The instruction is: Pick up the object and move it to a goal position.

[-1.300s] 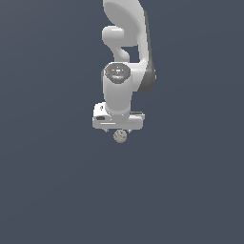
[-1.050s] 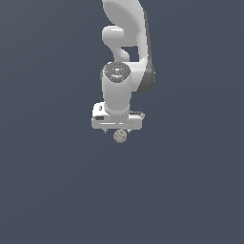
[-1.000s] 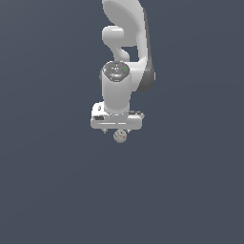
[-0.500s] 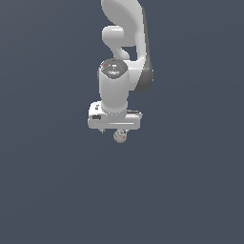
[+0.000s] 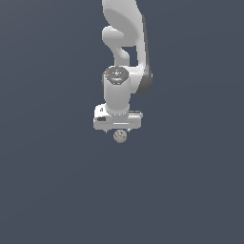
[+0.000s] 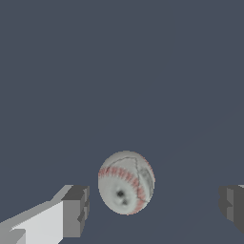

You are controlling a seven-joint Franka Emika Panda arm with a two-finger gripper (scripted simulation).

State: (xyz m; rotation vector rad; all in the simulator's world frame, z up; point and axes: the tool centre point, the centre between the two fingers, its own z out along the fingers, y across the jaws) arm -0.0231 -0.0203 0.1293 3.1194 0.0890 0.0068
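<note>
The gripper (image 6: 152, 205) stands wide open, holding nothing. The baseball (image 6: 126, 182) lies between its two fingers (image 6: 76, 210), nearer one pad and clear of both. In the exterior view the baseball (image 5: 120, 136) shows just below the gripper body.

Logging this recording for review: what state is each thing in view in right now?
ball: white with red stitching, lying between the two fingers, touched by neither.
end effector: open, with one finger on each side of the ball and a gap at both.
arm: reaching down over the ball.
</note>
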